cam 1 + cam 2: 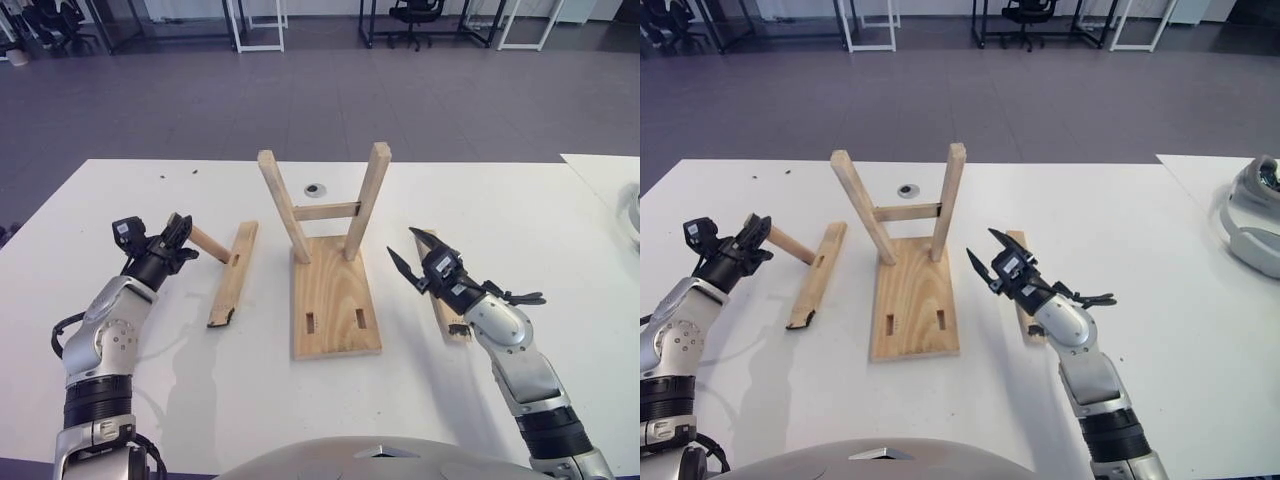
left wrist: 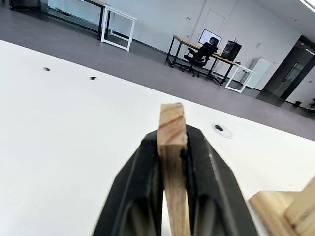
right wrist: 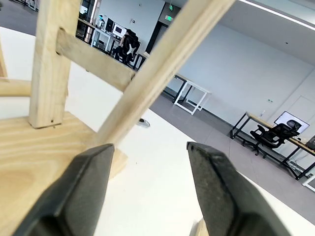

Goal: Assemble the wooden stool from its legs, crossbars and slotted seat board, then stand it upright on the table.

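I've got the board lying flat mid-desk, with two legs standing up from its far end, tied together by a crossbar. My left end effector is clamped tight on a short bar, well left of the board. The bar's other end meets a loose leg lying on the desk. My right end effector sits just right of the board, fingers partly open with nothing between them, facing the standing legs. A spare leg lies flat under that arm.
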